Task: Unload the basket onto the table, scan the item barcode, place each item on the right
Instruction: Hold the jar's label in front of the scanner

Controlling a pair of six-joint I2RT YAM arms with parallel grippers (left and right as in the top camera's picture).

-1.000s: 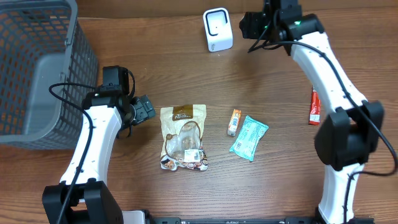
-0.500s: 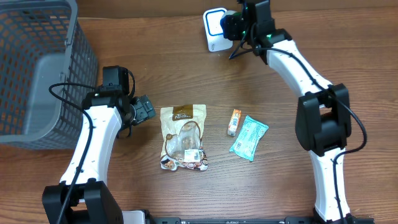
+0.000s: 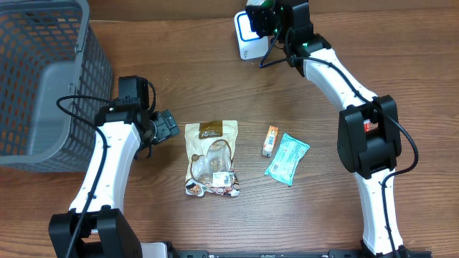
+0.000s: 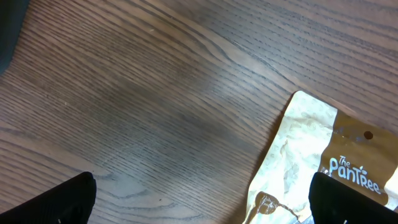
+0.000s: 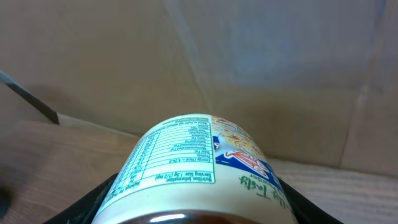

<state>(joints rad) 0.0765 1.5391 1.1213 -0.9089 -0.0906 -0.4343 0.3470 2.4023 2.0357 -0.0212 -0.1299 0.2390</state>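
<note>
Right gripper (image 5: 196,208) clamps one labelled container (image 5: 193,158) at one scanner (image 3: 248,41); left gripper (image 3: 169,127) spread apart beside one pouch (image 3: 210,154); one box (image 3: 270,140), one packet (image 3: 287,158), one basket (image 3: 43,86)

Depicting a mock shop checkout built as a robot test bench. Showing a white barcode scanner (image 3: 249,44) and a grey mesh shopping basket (image 3: 43,72) on a wood-grain table (image 3: 179,79), with packaged snacks, a tan pouch (image 3: 211,154) and a teal packet (image 3: 287,158), lying loose. Also showing two white-and-black robot arms, left arm (image 3: 107,165) and right arm (image 3: 337,68), flanking the goods.
</note>
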